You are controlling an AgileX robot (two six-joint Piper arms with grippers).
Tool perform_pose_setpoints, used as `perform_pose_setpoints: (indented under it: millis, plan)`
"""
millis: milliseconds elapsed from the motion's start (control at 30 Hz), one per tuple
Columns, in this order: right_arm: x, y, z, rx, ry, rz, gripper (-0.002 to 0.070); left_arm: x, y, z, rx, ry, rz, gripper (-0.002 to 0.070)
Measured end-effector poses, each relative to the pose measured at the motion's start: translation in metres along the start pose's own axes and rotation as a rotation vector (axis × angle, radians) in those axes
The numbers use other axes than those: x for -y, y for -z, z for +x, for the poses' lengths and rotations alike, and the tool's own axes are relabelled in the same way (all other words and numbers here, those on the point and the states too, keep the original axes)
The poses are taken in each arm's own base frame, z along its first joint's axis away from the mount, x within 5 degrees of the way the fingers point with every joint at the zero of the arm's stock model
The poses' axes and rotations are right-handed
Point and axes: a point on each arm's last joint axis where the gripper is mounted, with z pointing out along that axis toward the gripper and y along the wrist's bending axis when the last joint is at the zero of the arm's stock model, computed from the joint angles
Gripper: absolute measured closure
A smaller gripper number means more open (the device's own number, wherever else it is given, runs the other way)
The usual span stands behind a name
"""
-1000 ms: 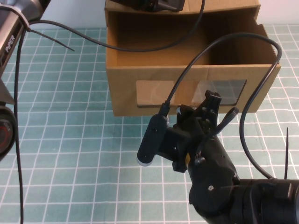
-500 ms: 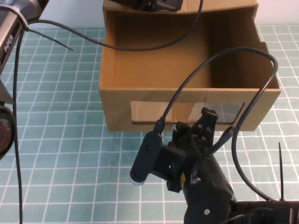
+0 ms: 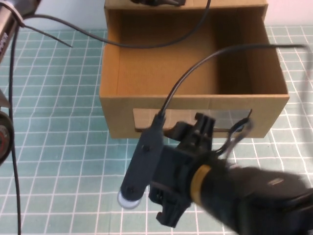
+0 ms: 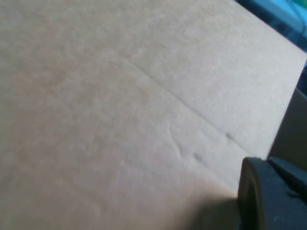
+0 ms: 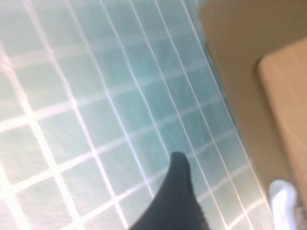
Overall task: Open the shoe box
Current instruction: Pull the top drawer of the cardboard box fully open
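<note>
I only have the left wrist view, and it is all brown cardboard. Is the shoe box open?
Observer: Yes. In the high view the drawer stands out of the sleeve toward the robot, with nothing inside.
Operator: Where is the right gripper?
Observer: The right gripper is just in front of the drawer's front wall, by its window. I cannot tell whether it touches.
Operator: And the left one?
Observer: The left gripper sits at the high view's far edge, over the sleeve.
</note>
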Motion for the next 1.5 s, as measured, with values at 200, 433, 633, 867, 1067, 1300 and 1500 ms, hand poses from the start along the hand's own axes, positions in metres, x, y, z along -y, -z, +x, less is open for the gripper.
perform_pose_setpoints:
  millis: [200, 433, 633, 867, 1067, 1300, 1500]
  plan:
    - [0.046, 0.070, -0.017, 0.081, -0.093, -0.036, 0.0153, 0.040, 0.062, -0.030, 0.064, -0.075, -0.111, 0.0680]
    - [0.111, 0.164, -0.013, 0.207, -0.093, 0.074, 0.0379, 0.126, 0.179, -0.052, 0.230, -0.183, -0.327, 0.0680]
    - [0.141, 0.219, 0.019, 0.241, -0.142, 0.135, 0.0655, 0.176, 0.241, -0.035, 0.279, -0.203, -0.430, 0.0680]
    - [0.143, 0.254, 0.072, 0.284, -0.214, 0.114, 0.0685, 0.197, 0.256, 0.031, 0.125, -0.128, -0.461, 0.0680]
    - [0.123, 0.249, 0.122, 0.266, -0.198, 0.117, 0.0688, 0.208, 0.255, 0.127, 0.011, -0.054, -0.493, 0.0680]
    - [0.104, 0.238, 0.156, 0.157, -0.197, 0.073, 0.0689, 0.218, 0.251, 0.227, 0.211, 0.002, -0.555, 0.0680]
    - [0.090, 0.231, 0.164, 0.072, -0.210, -0.022, 0.0689, 0.218, 0.251, 0.260, 0.478, -0.055, -0.613, 0.0680]
